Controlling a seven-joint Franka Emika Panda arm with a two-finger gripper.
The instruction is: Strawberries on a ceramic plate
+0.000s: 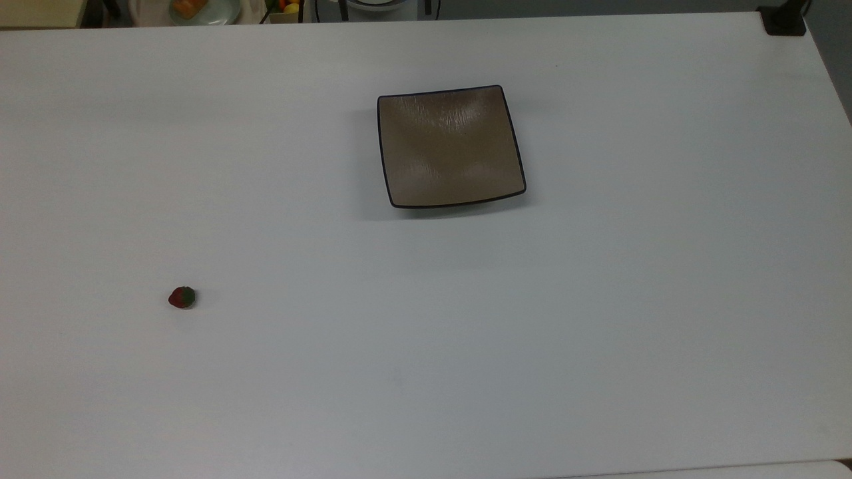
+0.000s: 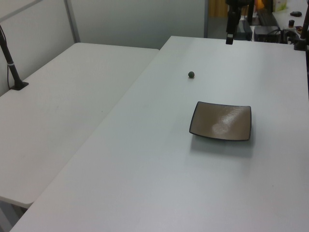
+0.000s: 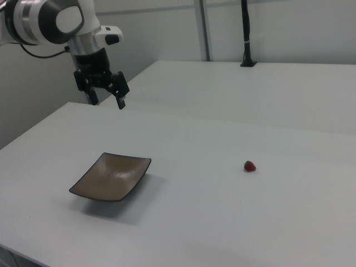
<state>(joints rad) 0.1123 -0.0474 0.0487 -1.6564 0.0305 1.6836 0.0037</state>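
- Nearest the camera in the top view, the single small red strawberry with a dark green leafy cap (image 1: 182, 297) lies on its side on the bare white tabletop (image 1: 599, 319), toward the top view's left and well apart from everything else. It also shows in the right view (image 3: 250, 166) and as a small dark dot in the left view (image 2: 191, 74).
- Farther back in the top view, the square glossy tan-brown ceramic plate with a thin black rim and upturned corners (image 1: 450, 146) sits flat on the table with nothing on it; the right view (image 3: 111, 176) and the left view (image 2: 221, 121) show the same empty dish.
- Farthest, in the right view, the arm's black two-finger gripper (image 3: 105, 92) hangs high above the table's far edge, behind the plate and far from the berry. Its fingers are spread apart and hold nothing.
- Beyond the table's far edge in the top view sits a round pale greenish plate with orange food (image 1: 196, 9), no part of this job.
- My judgement: the task has hardly begun. No approach, grasp or carry is done; the whole pick and the set-down on the brown plate are left.
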